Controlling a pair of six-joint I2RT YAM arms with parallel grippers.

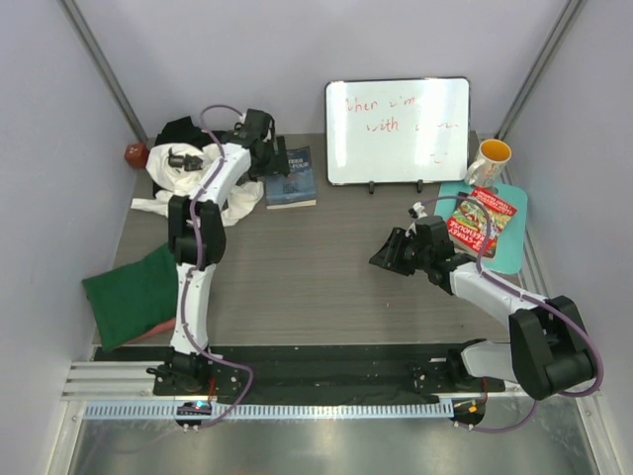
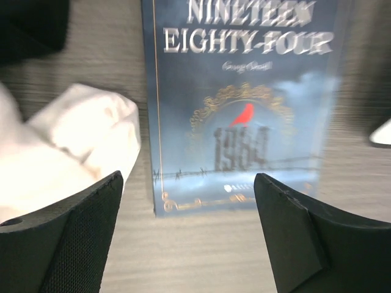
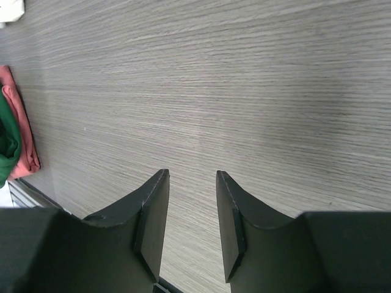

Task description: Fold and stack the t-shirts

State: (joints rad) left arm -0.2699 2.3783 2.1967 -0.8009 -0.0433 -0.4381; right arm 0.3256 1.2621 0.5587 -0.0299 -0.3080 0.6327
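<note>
Left end effector (image 2: pixel 188 180) gapes above blue book (image 2: pixel 244 104); mug (image 1: pixel 492 156) beside teal mat (image 1: pixel 495 263).

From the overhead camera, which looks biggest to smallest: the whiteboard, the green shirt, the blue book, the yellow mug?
1. whiteboard
2. green shirt
3. blue book
4. yellow mug
The book looks clearly bigger than the mug.
</note>
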